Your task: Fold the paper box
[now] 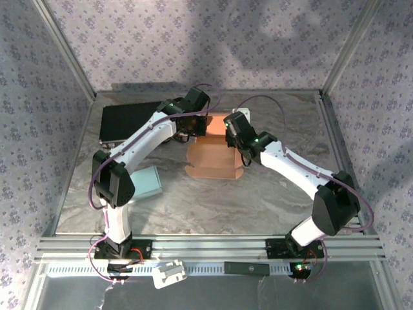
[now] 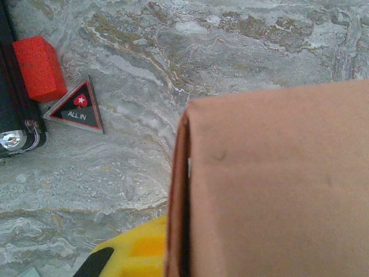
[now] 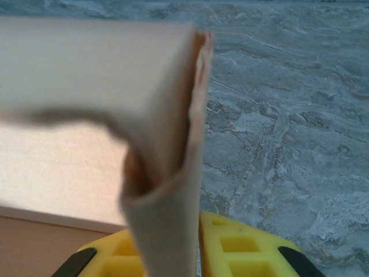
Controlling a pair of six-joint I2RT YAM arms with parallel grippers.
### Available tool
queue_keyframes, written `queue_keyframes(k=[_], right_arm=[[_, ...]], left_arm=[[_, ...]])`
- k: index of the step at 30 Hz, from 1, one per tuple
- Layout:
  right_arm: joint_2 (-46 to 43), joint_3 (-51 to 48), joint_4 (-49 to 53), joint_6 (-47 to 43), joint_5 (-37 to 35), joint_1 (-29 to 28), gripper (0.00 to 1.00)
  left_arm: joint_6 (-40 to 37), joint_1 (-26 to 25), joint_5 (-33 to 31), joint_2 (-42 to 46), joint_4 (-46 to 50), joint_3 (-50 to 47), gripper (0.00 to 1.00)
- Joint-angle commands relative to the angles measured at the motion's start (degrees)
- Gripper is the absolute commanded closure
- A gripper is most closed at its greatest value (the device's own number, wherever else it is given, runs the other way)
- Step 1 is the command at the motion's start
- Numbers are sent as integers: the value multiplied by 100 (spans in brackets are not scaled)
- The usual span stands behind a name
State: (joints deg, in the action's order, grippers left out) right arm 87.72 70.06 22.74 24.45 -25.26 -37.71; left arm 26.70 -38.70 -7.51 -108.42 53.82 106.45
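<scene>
We see a marble-patterned table walled in by purple flowered panels, with two white arms reaching from the near edge to meet at its middle. There lies the paper box, a brown cardboard blank, partly raised at its far end and flat toward us.

The left gripper sits at the far left of the box. It is clenched, and its wrist view shows a doubled cardboard wall standing right against one yellow finger, so we judge it is pinching that wall. The right gripper is at the far right. In its wrist view a bent flap stands between two yellow pads that are closing on it from both sides, so it is about to grasp the flap.

We judge the fold is midway: a side wall and a flap are up and the front panel is not yet raised. The next move likely calls for one arm to hold its wall steady while the other turns its flap inward along the crease, without tearing it.

Open table lies to the right and toward us. To the left the room is tighter: a black case sits near the box, a pale blue sheet lies nearer us, and beside the case rest a red block and a small triangular token.
</scene>
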Motion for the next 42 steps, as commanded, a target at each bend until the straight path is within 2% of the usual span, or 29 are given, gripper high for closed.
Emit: queue_keyframes(k=[1,2,4,12,13,14,17,23,25,28,35,40,42], right_arm=[[40,49,153,191,-379,-76,80],[8,-2,102,209,-400,-93,84],[-55,-91,8,218,-410,-118,99],[-154,-75,101,295,-546,-249,100],[-154,-55,157,314,-532,-256,100],[-157,-54,184,347,-499,-258,100],[-162,-63,254,417,-393,-263,100],[-129,44,481,517,-240,-183,100],[-102,122,577,543,-184,-156,100],[-61,223,652,567,-63,-125,100],[-58,272,688,620,78,-123,100],[-87,269,648,605,246,-133,100],[-87,281,673,631,301,-132,100]], left_arm=[[71,-37,-3,-91,15,176,100],[73,-34,-8,-92,15,176,100],[81,-37,-6,-99,13,181,100],[125,-41,-84,-78,-24,139,100],[125,-35,-104,-58,-61,109,97],[121,-33,-110,-19,-133,54,88],[77,-35,-150,115,-345,-135,68],[-134,-36,-164,684,-1031,-731,49],[-238,-35,-184,913,-1306,-973,46],[-412,-38,-300,1068,-1456,-1133,46],[-686,-8,-339,1059,-1839,-1371,64],[-719,-18,-470,1147,-2205,-1663,65],[-726,-63,-617,1140,-2363,-1743,70]])
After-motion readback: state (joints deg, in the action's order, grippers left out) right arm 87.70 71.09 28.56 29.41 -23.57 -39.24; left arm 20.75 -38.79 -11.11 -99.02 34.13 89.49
